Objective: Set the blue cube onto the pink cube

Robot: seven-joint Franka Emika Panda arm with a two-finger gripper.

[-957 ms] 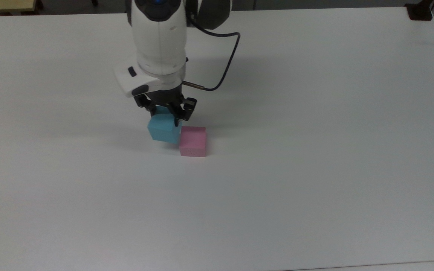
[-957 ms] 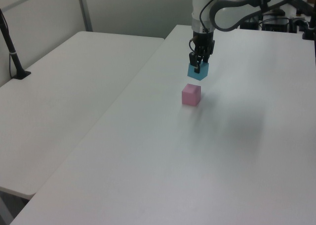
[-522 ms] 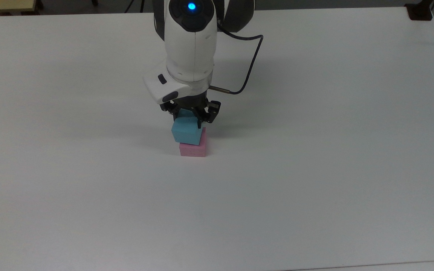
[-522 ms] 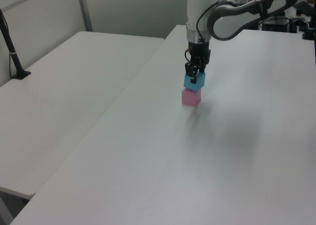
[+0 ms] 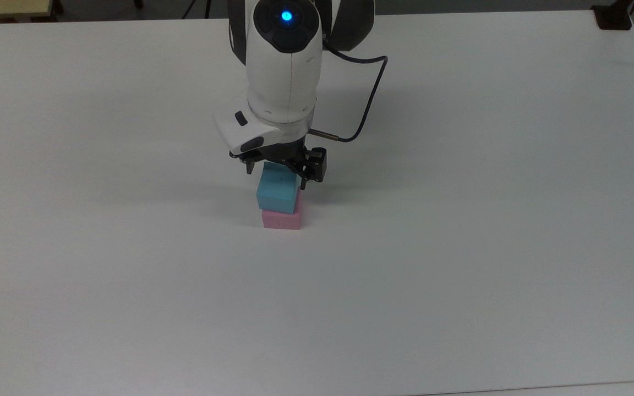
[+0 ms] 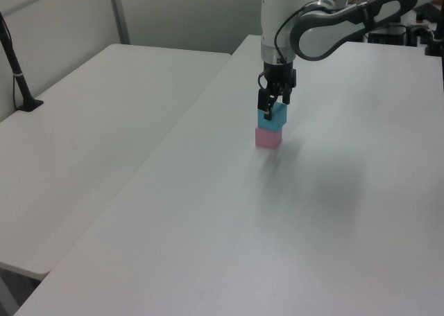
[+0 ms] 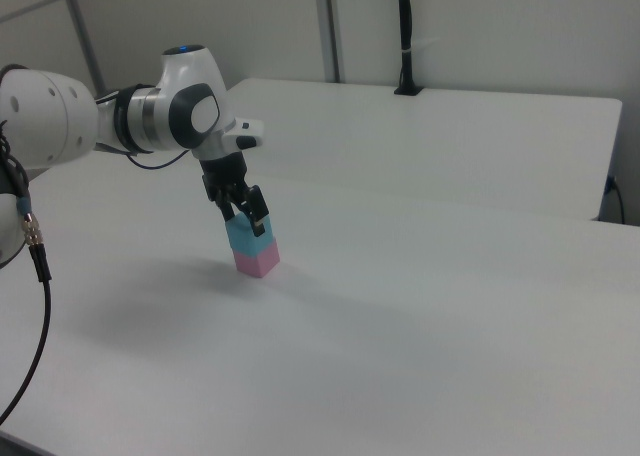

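Well away from every table (image 5: 460,275) edge, the blue cube (image 5: 277,190) sits on the pink cube (image 5: 281,219), shifted slightly toward the top view's left. Around its upper part, the hand (image 5: 278,171) has its fingers spread, just beside it.

Two cubes in all — one blue cube (image 5: 277,190) (image 6: 270,116) (image 7: 246,234) and one pink cube (image 5: 280,220) (image 6: 268,138) (image 7: 257,261), stacked near the middle of the top view. One robot arm (image 5: 284,71) (image 6: 326,25) (image 7: 100,121), reaching in from the far side of the top view. Two white tables — the one (image 5: 460,247) (image 6: 312,226) (image 7: 400,356) under the cubes, and a second one (image 6: 90,143) (image 7: 450,136) beside it, on the left view's left and at the far side of the right view. One black post (image 6: 15,70) (image 7: 405,36) stands on the second table.
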